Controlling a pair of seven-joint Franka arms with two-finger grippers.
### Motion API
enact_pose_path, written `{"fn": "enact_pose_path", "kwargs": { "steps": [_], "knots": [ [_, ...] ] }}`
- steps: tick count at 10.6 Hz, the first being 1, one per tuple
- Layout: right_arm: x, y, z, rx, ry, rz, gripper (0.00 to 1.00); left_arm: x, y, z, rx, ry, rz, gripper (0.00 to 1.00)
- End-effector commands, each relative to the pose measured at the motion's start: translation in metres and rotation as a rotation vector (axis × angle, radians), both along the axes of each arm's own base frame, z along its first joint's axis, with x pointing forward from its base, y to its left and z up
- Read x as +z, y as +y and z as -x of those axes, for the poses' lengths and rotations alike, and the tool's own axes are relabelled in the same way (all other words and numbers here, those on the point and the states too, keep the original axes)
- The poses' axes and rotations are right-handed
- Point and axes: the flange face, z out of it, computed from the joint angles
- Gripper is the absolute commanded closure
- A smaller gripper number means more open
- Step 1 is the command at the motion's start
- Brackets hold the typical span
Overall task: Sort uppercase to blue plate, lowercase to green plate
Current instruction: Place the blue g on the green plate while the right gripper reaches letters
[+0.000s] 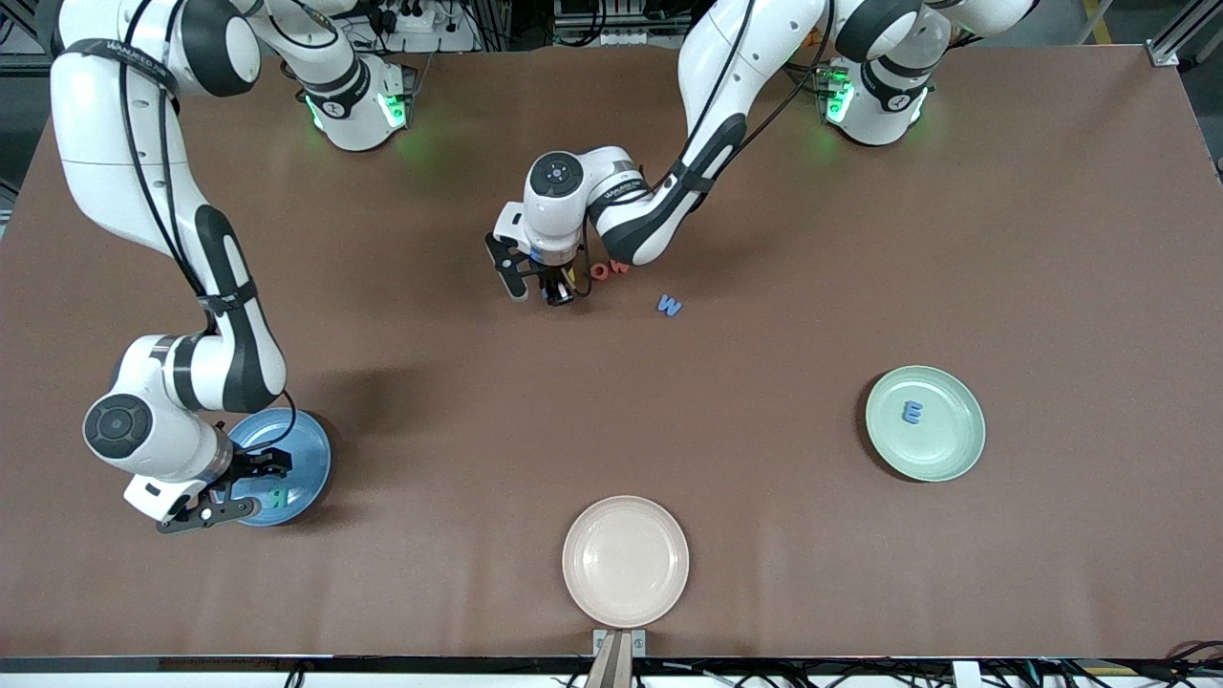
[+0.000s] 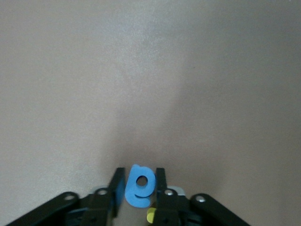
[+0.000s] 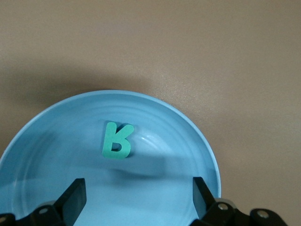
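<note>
Light blue foam rounded letter (image 2: 139,186), centre of the front view, sits pinched in my left tool (image 2: 140,188); that thin grip could slip on lifting, while my right tool (image 3: 136,195) hangs wide over the sky-blue plate (image 3: 197,141).

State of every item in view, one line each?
Left gripper: shut on light blue letter, mid-table.
Right gripper: open, over blue plate.
Blue plate: holds green R.
Green plate: holds blue e.
Cream plate: empty.
Dark blue M: loose on table.
Red letters: loose beside left gripper.
</note>
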Motion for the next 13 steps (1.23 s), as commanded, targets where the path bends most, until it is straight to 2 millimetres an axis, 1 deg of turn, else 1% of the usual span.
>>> {"fn": "enact_pose_path", "kwargs": {
  "steps": [1,2,3,4,5,6,7,8,9,10,11,12,13],
  "knots": [
    [0.000,-0.001,-0.003,0.006,-0.008,-0.006,0.00,-0.004,0.000,0.005,-0.024,-0.020,-0.024,1.00],
    [0.000,-0.001,-0.003,0.007,-0.008,-0.007,0.00,-0.002,0.001,0.003,-0.028,-0.028,-0.025,1.00],
    [0.000,-0.001,-0.003,0.007,-0.008,-0.007,0.00,0.005,0.003,-0.002,-0.022,-0.027,-0.037,1.00],
    [0.000,0.004,-0.003,0.005,-0.007,-0.008,0.00,0.021,0.005,-0.009,0.003,-0.015,-0.056,1.00],
    [0.003,0.010,-0.004,0.008,-0.010,-0.010,0.00,0.042,0.015,-0.029,0.037,-0.019,-0.063,1.00],
    [0.008,0.022,-0.005,0.007,-0.014,-0.030,0.00,0.059,0.037,-0.064,0.090,-0.023,-0.056,1.00],
    [0.017,0.045,-0.008,-0.030,-0.032,-0.072,0.00,0.082,0.053,-0.089,0.129,-0.040,-0.040,1.00],
    [0.022,0.075,-0.007,-0.071,-0.033,-0.091,0.00,0.101,0.077,-0.120,0.180,-0.058,-0.025,1.00],
    [0.027,0.115,-0.005,-0.119,-0.026,-0.098,0.00,0.119,0.110,-0.153,0.240,-0.057,-0.037,1.00],
    [0.032,0.165,0.000,-0.150,-0.032,-0.103,0.00,0.143,0.150,-0.183,0.309,-0.044,-0.055,1.00],
    [0.038,0.220,0.008,-0.169,-0.032,-0.108,0.00,0.157,0.186,-0.203,0.372,-0.001,-0.094,1.00],
    [0.043,0.285,0.025,-0.176,-0.038,-0.109,0.00,0.171,0.226,-0.218,0.456,0.074,-0.121,1.00],
    [0.050,0.344,0.043,-0.220,-0.052,-0.109,0.00,0.185,0.273,-0.233,0.531,0.154,-0.158,1.00]
  ]
}}
